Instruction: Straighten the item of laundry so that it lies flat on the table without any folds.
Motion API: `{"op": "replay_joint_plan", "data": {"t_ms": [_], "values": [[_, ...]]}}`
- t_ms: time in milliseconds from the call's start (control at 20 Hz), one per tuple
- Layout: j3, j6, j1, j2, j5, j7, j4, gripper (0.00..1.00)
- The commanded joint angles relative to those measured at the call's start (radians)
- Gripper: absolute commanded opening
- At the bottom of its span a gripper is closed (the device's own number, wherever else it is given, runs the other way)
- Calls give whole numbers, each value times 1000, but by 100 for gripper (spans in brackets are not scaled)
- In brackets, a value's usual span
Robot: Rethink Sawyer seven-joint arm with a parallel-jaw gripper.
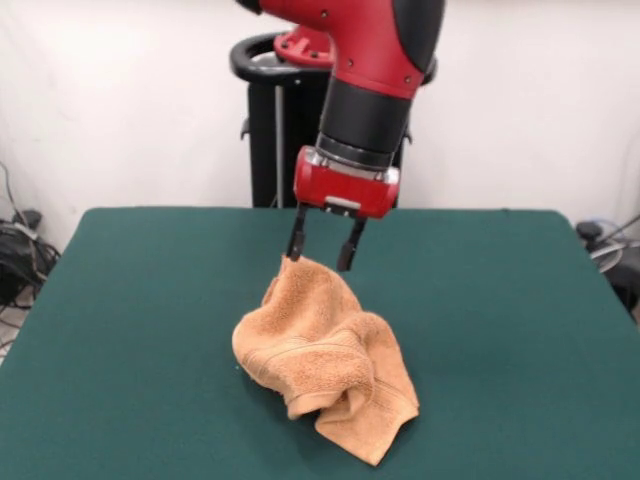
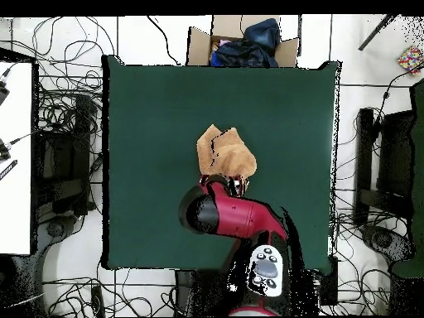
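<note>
The orange-tan towel [image 1: 325, 360] lies crumpled and folded near the middle of the green table [image 1: 520, 330]. One corner stands up in a peak toward the robot. My gripper [image 1: 320, 263] hangs just above that peak with its two black fingers apart. One fingertip [image 1: 295, 255] touches the top of the peak, and nothing is held between the fingers. In the overhead view the towel [image 2: 225, 151] shows as a bunched shape on the table [image 2: 149, 124], just beyond the red arm [image 2: 228, 211], which hides the gripper.
The black pedestal [image 1: 270, 120] stands behind the table's far edge. A cardboard box with dark clothes [image 2: 243, 45] sits past the table's other end. Cables and stands [image 2: 62, 149] lie on the floor on both sides.
</note>
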Motion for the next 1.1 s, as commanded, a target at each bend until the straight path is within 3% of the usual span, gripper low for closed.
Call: {"op": "replay_joint_plan", "data": {"t_ms": [50,200,450,800,1100], "values": [[76,-107,-61,146,-59,138,2,100],[119,-139,-93,192,-76,133,-13,100],[111,-194,-89,226,-75,154,-17,100],[305,33,-242,195,-96,65,30,100],[368,43,-278,176,-115,58,61,100]]}}
